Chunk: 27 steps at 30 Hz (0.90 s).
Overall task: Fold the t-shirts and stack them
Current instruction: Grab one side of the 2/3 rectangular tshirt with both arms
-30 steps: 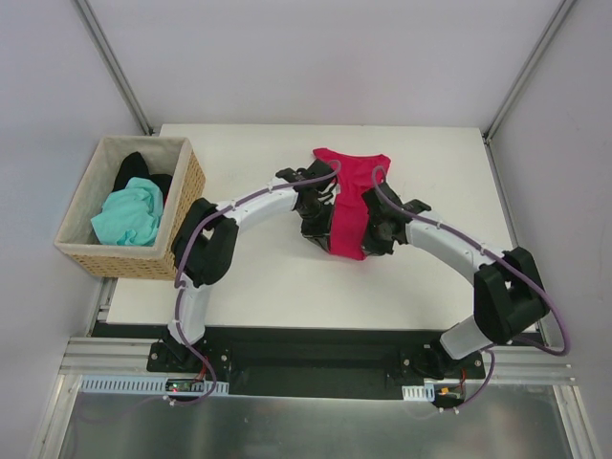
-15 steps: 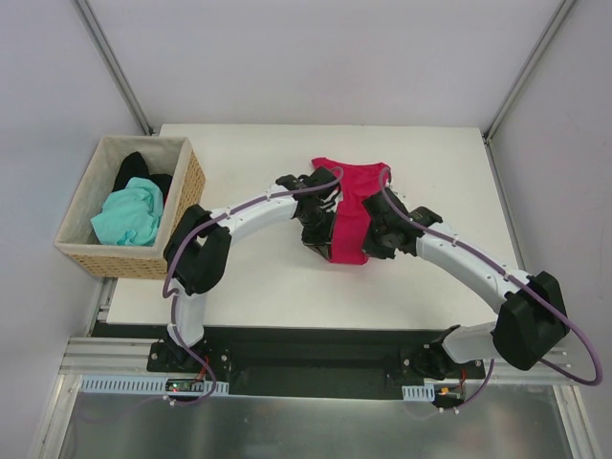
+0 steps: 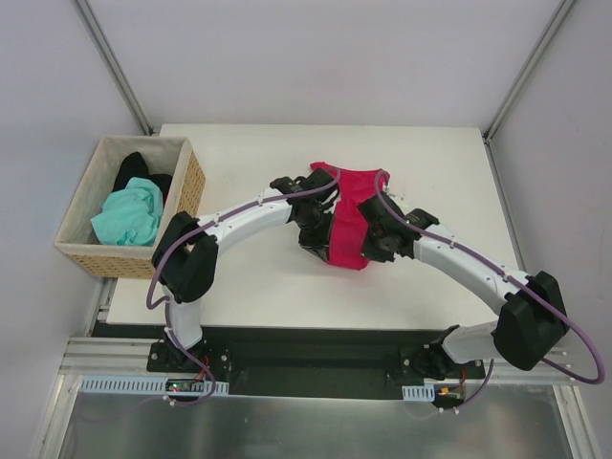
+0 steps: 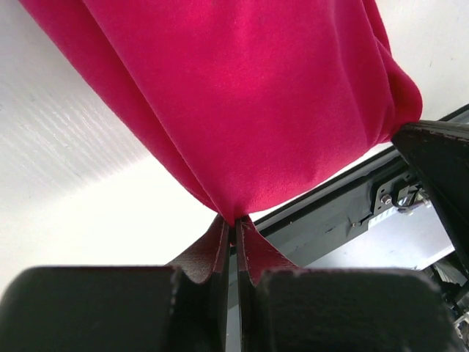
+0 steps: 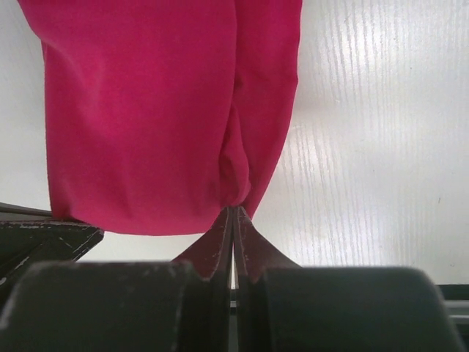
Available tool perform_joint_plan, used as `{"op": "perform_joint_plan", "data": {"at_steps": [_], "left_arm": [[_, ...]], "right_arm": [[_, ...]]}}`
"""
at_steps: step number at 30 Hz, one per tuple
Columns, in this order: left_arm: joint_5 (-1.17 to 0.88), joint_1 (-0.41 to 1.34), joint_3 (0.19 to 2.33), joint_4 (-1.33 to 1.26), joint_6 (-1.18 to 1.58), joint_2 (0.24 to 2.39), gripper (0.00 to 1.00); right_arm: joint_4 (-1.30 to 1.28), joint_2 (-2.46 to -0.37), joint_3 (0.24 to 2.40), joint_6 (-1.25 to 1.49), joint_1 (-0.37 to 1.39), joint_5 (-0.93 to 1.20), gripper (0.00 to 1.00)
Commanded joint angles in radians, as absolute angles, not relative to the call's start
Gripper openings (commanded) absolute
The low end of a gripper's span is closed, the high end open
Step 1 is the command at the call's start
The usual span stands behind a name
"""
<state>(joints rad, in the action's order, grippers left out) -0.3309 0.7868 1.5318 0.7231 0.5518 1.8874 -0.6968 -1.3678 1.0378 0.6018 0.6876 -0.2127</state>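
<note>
The crimson t-shirt [image 3: 349, 215] hangs bunched over the middle of the white table [image 3: 249, 282], pinched from both sides. My left gripper [image 3: 318, 218] is shut on its left edge. In the left wrist view the red cloth [image 4: 242, 95] runs into the closed left gripper tips [image 4: 234, 220]. My right gripper [image 3: 379, 229] is shut on the right edge, and the right wrist view shows a fold of the shirt [image 5: 146, 110] caught at the right gripper tips [image 5: 233, 210]. The mint-green t-shirt [image 3: 129, 215] and the black t-shirt [image 3: 136, 168] lie crumpled in the basket.
The tan wicker basket [image 3: 186, 206] stands on the table's left end, beside the left arm's elbow [image 3: 182, 268]. The right arm's elbow [image 3: 526, 320] sticks out past the table's near right corner. Grey walls close in the back and sides.
Both grippers have carried the crimson t-shirt a little toward the near edge. The right arm's elbow has swung outward to the right, and the left elbow has dropped lower.
</note>
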Motion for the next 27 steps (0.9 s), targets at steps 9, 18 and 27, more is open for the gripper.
{"op": "perform_joint_plan", "data": {"at_steps": [9, 18, 27], "left_arm": [[-0.288, 0.795, 1.753, 0.882, 0.486, 1.93, 0.0], [-0.293, 0.793, 1.764, 0.896, 0.494, 1.925, 0.0], [-0.253, 0.81, 1.697, 0.893, 0.531, 1.862, 0.0]], "right_arm": [[-0.745, -1.371, 1.144, 0.617, 0.693, -0.304, 0.01], [-0.764, -1.335, 1.146, 0.615, 0.704, -0.328, 0.01], [-0.782, -1.267, 1.118, 0.635, 0.758, -0.397, 0.01]]}}
